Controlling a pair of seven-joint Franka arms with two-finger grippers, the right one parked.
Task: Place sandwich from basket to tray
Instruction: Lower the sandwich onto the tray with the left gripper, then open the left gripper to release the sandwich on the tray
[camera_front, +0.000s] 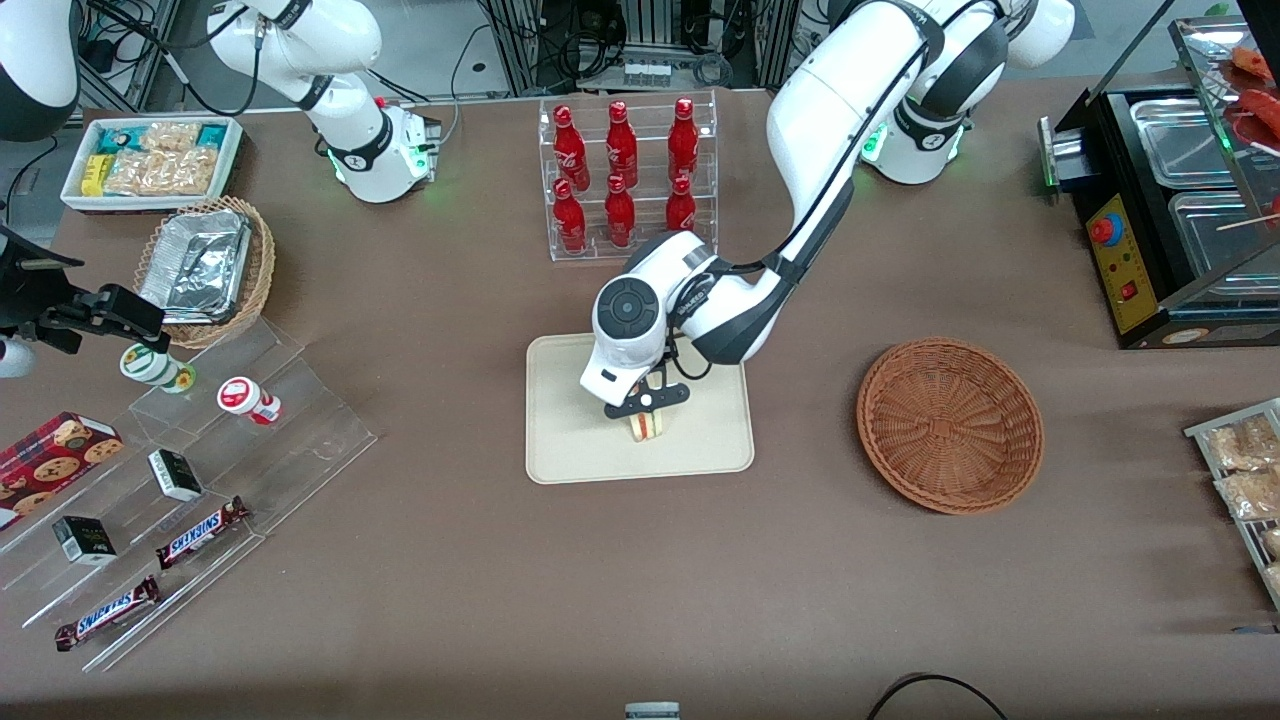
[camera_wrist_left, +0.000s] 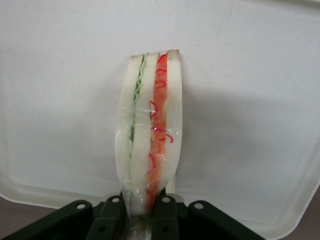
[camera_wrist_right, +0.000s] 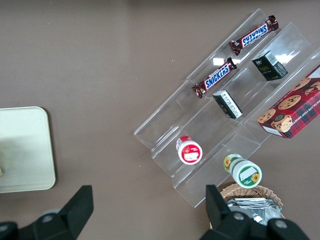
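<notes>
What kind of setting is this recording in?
Probably a mock snack-shop counter in a robot lab: cola bottles in a clear rack, Snickers bars on acrylic steps, a food warmer. The gripper holds the sandwich over the tray.

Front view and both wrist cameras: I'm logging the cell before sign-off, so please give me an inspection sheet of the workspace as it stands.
Surface: brown table, no spills seen.
Job's things: sandwich held over the tray, wrapped in clear film; basket empty, toward the working arm's end.
Clutter: red bottles in a clear rack; Snickers bars, small boxes and cups on clear steps; foil containers in a tan basket; snack bin.
Grippers: claw over the tray, shut on the sandwich.
Cables: black cable at the table edge nearest the front camera.
Surroundings: food warmer at the working arm's end.
</notes>
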